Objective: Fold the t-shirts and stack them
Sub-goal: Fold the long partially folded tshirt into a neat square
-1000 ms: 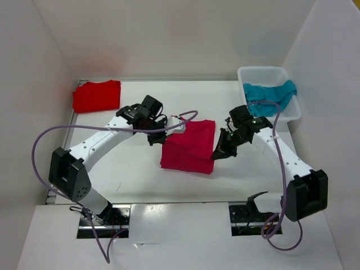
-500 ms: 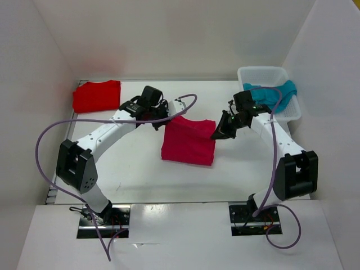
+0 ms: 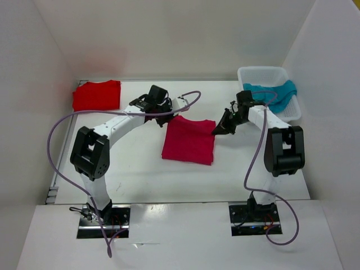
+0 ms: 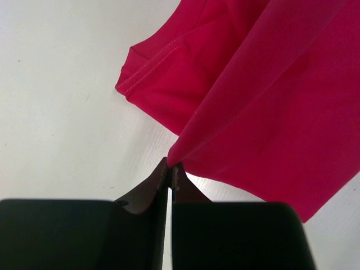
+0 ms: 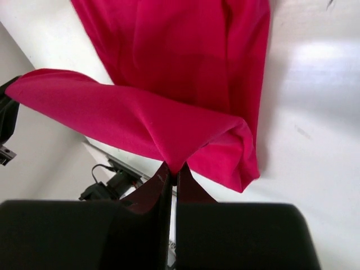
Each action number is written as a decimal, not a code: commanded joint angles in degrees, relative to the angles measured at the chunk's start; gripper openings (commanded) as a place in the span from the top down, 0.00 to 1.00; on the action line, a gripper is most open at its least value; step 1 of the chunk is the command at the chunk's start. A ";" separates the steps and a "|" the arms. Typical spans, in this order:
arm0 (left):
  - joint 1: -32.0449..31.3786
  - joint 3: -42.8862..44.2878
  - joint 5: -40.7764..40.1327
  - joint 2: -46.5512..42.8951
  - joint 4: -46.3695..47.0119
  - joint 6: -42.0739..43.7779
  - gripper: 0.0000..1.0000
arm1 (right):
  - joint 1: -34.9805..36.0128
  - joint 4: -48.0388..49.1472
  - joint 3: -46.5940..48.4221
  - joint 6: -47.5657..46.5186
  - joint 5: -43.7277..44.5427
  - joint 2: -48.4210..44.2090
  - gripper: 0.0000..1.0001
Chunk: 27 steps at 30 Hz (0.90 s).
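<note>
The left claw is pressed together on a corner of the crimson-pink shirt. The cloth is bunched to a point at its tips and spreads away from them in a taut sheet. The right claw is pinching the other corner of the same edge, and the fabric peaks at its tips above a lower layer that lies on the bench. From above, the two claws sit at the shirt's far corners, one on each side. The shirt forms a near-square shape around the middle of the bench, between the two arms.

Further out, a bright red shirt lies as a neat rectangle in the far left corner of the bench, well apart from both arms. A teal shirt lies crumpled in a white basket at the far right, with part of it draped over the rim.

The step in hand looks like a fold of the crimson-pink shirt, with one edge held up by both corners over the rest of the cloth. The next move likely calls for both claws to let go of the edge at nearly the same time. It would then drop onto the layer beneath. Uneven motion could skew the fold. By the look of things, stacking this shirt and folding the teal one are not yet done.
</note>
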 commanded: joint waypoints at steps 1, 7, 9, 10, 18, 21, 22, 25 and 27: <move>0.83 3.03 -1.11 1.42 2.23 -0.66 1.00 | -1.19 4.30 3.69 -2.49 -3.22 5.52 1.00; 0.83 2.42 -3.56 4.24 5.73 0.84 1.00 | -1.72 7.63 6.34 -1.01 -0.06 7.48 1.00; 1.44 1.80 -4.62 5.37 6.88 0.84 1.00 | -1.72 8.43 6.86 -1.01 0.56 8.70 1.00; 1.44 1.80 -4.63 5.38 7.49 0.84 0.99 | -1.72 8.43 6.87 -1.01 0.56 9.49 1.00; 1.44 2.94 -6.91 9.33 11.62 0.84 0.74 | -2.25 12.47 8.09 0.84 5.74 10.64 0.51; 1.44 4.78 -9.81 9.95 11.64 -0.03 0.38 | -2.25 15.81 8.71 0.84 9.51 8.46 0.40; 1.44 6.36 -10.51 9.95 10.93 -0.83 0.34 | -2.25 17.64 8.71 0.84 10.31 6.96 0.40; 1.97 8.83 -11.13 8.72 6.81 -2.32 0.24 | 1.08 17.66 8.71 -2.48 14.79 0.90 0.43; 1.97 10.06 -11.13 7.93 3.30 -3.55 0.22 | 3.89 17.05 7.23 -3.03 16.46 -0.70 0.57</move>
